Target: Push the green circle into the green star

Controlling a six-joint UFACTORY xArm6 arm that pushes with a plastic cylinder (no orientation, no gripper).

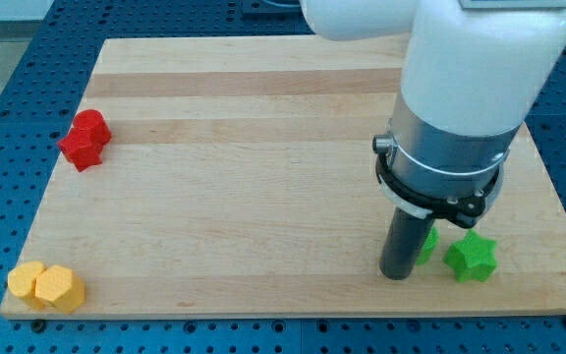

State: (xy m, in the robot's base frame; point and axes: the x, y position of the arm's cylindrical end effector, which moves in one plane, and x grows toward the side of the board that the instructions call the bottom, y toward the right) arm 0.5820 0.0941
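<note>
My tip (397,274) rested on the counter (263,197) near its bottom right; the arm carried no hand, only the dark rod, so nothing was clamped. The green circle (427,244) sat just to the view's right of the rod, touching or nearly so and mostly hidden behind it. The green star (472,257) lay just right of the circle. Well apart, red blocks (85,140) clustered at the left edge, and yellow blocks (46,286) sat at the bottom-left corner.
</note>
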